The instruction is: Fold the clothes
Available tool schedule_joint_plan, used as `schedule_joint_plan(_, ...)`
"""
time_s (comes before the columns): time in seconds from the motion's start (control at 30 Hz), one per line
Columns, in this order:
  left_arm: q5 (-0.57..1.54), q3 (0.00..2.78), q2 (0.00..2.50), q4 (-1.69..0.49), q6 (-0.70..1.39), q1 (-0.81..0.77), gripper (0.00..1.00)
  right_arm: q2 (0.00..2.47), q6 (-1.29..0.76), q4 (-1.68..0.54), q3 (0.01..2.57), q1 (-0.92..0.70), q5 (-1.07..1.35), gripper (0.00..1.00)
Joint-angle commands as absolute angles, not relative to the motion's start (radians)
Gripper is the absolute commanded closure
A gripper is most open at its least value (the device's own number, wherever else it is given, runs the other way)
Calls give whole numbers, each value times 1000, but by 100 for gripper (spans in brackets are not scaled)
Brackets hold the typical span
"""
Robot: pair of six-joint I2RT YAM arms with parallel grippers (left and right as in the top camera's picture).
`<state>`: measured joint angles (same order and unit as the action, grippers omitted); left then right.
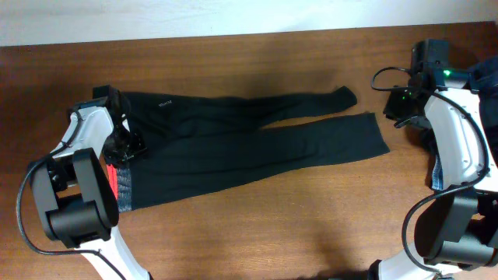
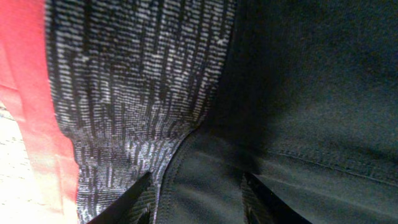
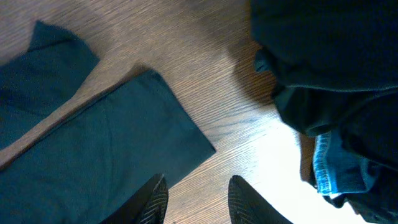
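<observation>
One pair of black pants [image 1: 249, 144] is being presented flat on the table [image 1: 272, 225]. The grey waistband [image 2: 124, 93] and its red inner edge [image 2: 25, 74] are being shown at 9 o'clock, and the two legs are being run out towards 3 o'clock, slightly parted at the hems. This spread is being judged a fit start for folding, since no fold is being seen in the cloth. The left hand [image 2: 196, 182] is being held close upon the waist end, released and not clenched. Its two fingers are being held apart over the dark fabric just beside the waistband, presumably so that this end may be pinched and carried over. The right hand [image 3: 198, 183] is being held over bare wood at 3 o'clock, just beside the hem of the lower leg [image 3: 124, 143]. It too is being held released with nothing between the fingers, probably placed to take that cuff. One heap of dark and blue denim garments [image 3: 329, 68] is being seen at the far 3 o'clock edge, apart from the pants and judged no part of this fold. Counted: one pair of pants, two legs, two hands, one heap.
</observation>
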<state>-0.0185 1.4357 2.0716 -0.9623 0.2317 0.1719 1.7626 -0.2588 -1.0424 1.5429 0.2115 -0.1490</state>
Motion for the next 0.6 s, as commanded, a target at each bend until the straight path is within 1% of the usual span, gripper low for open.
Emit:
schedule_joint_plan(0.0, -33, 1427, 2054, -958, 234, 173, 55, 1772, -258, -1035, 1549, 231, -165, 62)
schedule_joint_plan(0.17, -33, 1427, 2054, -958, 234, 173, 54, 1772, -160, -1026, 1549, 221, -25, 61)
schedule_joint_plan(0.23, -33, 1427, 2054, -958, 234, 173, 54, 1772, -127, -1024, 1549, 212, 3, 63)
schedule_joint_plan(0.37, -33, 1427, 2054, -957, 234, 173, 51, 1772, -108, -1033, 1548, 196, 4, 73)
schedule_joint_plan(0.47, -33, 1427, 2054, -954, 234, 173, 51, 1774, -108, -1044, 1547, 197, 4, 90)
schedule_joint_plan(0.5, -33, 1427, 2054, -954, 234, 173, 51, 1775, -108, -1044, 1547, 197, 5, 93)
schedule_joint_plan(0.57, -33, 1427, 2054, -951, 234, 173, 50, 1776, -107, -1041, 1546, 196, 18, 94)
